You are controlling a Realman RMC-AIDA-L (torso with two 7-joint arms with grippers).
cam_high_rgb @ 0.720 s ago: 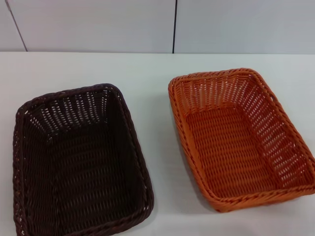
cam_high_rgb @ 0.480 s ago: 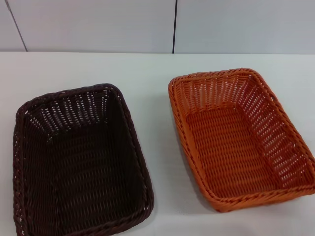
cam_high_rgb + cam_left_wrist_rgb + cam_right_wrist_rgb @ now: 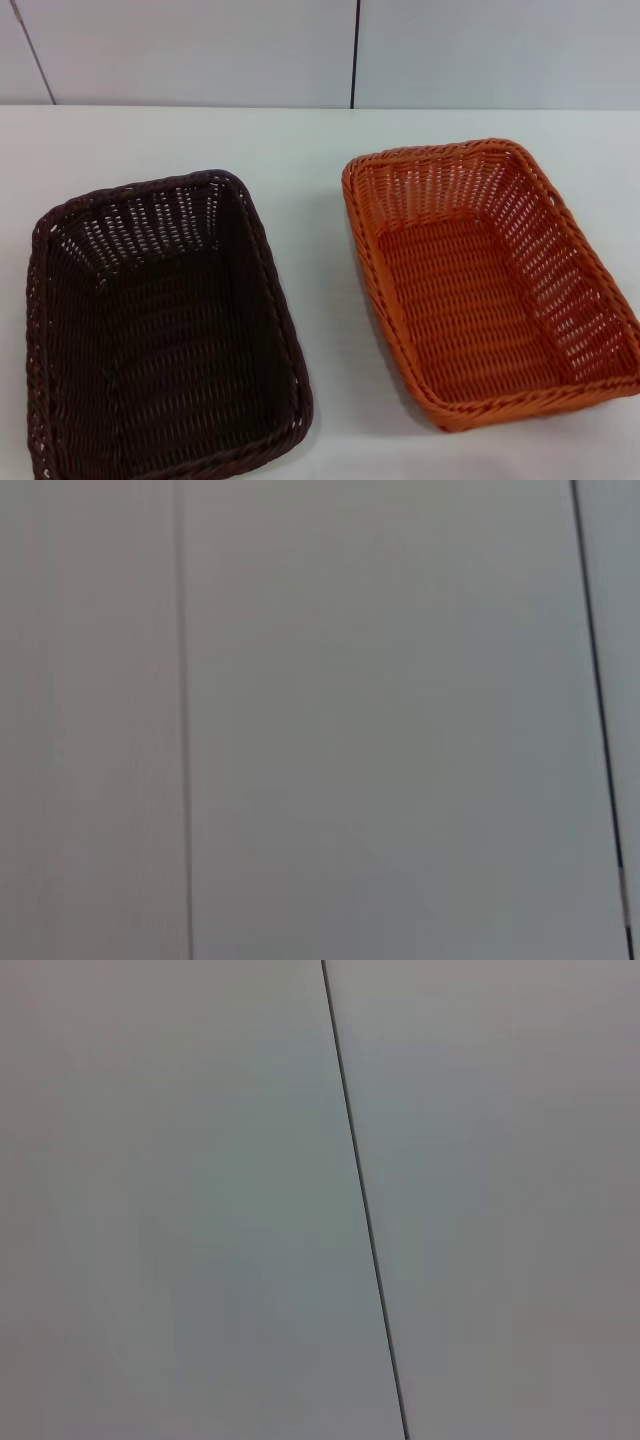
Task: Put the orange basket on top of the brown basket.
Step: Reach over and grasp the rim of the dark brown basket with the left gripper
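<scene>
With neither gripper in sight, so their fingers' state cannot be told, the task looks unstarted: the orange basket (image 3: 487,283) sits right on the white worktop (image 3: 300,140), apart from the brown basket (image 3: 160,325) at left, awaiting a rim grasp and lift.

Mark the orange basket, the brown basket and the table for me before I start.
orange basket (image 3: 470,300): head view, on its woven floor.
brown basket (image 3: 170,340): head view, on its woven floor.
table (image 3: 310,150): head view, on bare white top behind both baskets.
</scene>
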